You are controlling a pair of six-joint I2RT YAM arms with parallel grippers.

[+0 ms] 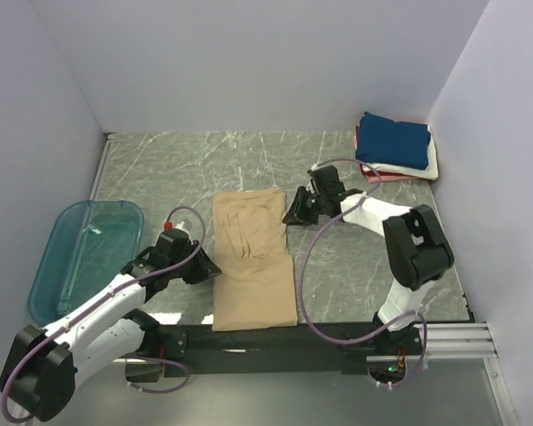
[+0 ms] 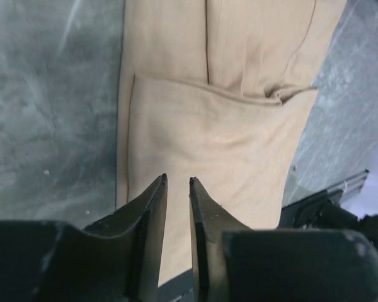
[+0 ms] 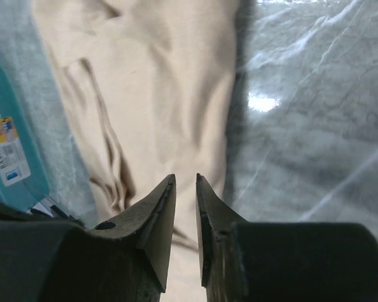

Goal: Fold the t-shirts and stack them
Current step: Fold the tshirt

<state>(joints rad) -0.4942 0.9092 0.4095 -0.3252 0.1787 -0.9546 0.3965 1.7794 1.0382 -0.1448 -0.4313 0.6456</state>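
Observation:
A tan t-shirt [image 1: 251,257] lies flat in the middle of the table, folded lengthwise into a long strip. It also shows in the left wrist view [image 2: 220,132] and the right wrist view [image 3: 157,82]. My left gripper [image 1: 204,269] [image 2: 177,179] hovers over the shirt's left edge near the front, jaws shut to a thin gap, holding nothing. My right gripper [image 1: 293,213] [image 3: 186,177] is over the shirt's right edge near the back, also shut and empty. A stack of folded shirts sits at the back right: navy [image 1: 393,142] on top, then white [image 1: 432,161] and pinkish red [image 1: 374,174].
A translucent teal tub [image 1: 84,257] stands at the left, beside my left arm; its labelled end shows in the right wrist view [image 3: 9,151]. White walls close in the grey marble table [image 1: 204,164]. A black rail [image 1: 275,337] runs along the front edge.

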